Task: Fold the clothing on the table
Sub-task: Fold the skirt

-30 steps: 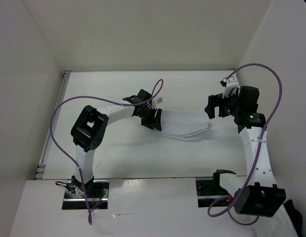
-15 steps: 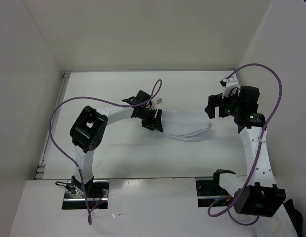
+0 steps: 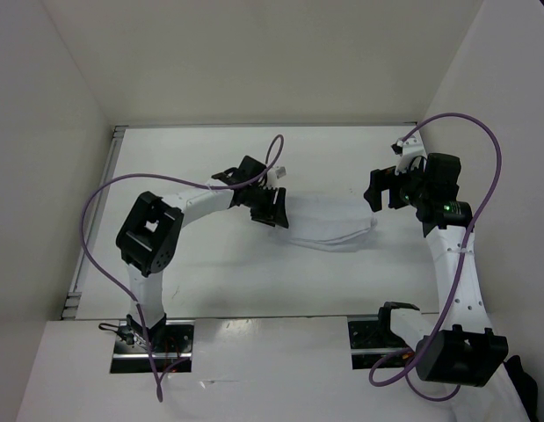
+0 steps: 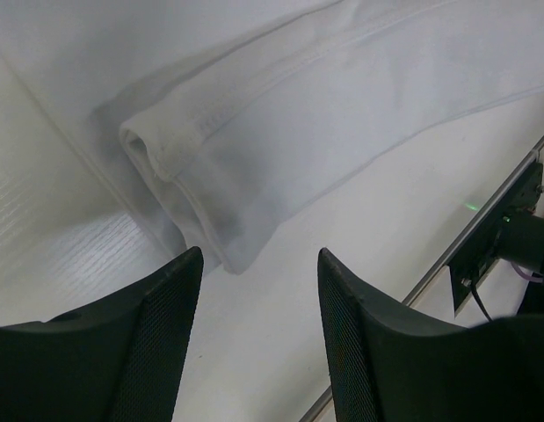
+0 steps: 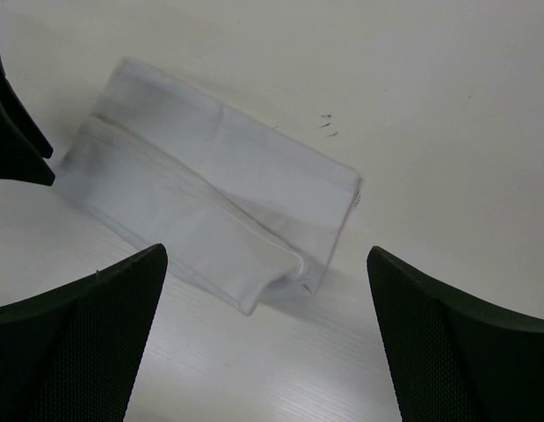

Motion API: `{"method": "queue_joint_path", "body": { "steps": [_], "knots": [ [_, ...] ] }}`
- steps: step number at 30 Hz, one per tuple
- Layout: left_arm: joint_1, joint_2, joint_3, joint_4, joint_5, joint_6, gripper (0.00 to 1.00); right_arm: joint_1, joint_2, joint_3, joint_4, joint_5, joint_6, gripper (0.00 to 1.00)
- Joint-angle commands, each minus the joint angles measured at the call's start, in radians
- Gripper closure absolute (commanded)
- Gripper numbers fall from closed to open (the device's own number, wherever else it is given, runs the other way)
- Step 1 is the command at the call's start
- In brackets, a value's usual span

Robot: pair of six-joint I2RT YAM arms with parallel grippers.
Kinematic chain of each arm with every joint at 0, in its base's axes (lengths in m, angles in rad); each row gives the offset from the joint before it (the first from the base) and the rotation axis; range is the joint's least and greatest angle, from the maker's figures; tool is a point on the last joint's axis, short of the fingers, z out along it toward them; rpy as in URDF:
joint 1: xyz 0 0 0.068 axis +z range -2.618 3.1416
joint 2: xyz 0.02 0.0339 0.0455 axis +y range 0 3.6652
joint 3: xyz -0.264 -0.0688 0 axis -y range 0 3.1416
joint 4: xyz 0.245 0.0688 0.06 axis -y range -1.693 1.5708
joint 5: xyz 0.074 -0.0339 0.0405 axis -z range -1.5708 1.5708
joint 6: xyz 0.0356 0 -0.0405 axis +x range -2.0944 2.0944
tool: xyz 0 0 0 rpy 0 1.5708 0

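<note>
Clothing (image 3: 329, 224) lies folded on the table (image 3: 210, 272) between the arms. Left gripper (image 4: 258, 259) hovers open and empty at its end, right gripper (image 5: 264, 255) wide open, empty too. Best pinch every layer at that hem, then lift.

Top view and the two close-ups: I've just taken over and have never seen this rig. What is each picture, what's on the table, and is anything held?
Two robot arms are bolted at the near edge of the table, each ending in a two-finger claw. The top view looks down from behind them: left claw, right claw. The other two pictures come from wrist cameras; the dark shapes at the bottom are that claw's own fingers. On the table lies the clothing, a white garment in a flat layered strip. Both claws are open and hold nothing; the left is at the clothing's end.
</note>
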Motion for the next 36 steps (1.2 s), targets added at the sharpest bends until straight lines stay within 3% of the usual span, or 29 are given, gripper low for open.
{"method": "queue_joint_path", "body": {
  "steps": [1, 13, 36],
  "knots": [
    [0.006, -0.027, 0.006, 0.015, 0.020, -0.017, 0.38, 0.001, -0.023, -0.005, 0.014, -0.011, -0.010, 0.01],
    [-0.003, 0.045, 0.015, 0.014, 0.105, -0.026, 0.39, 0.001, -0.023, -0.005, 0.014, -0.011, -0.010, 0.01],
    [-0.022, 0.093, 0.033, 0.001, 0.115, -0.008, 0.41, 0.001, -0.032, -0.005, 0.023, -0.020, -0.010, 0.01]
  ]
}}
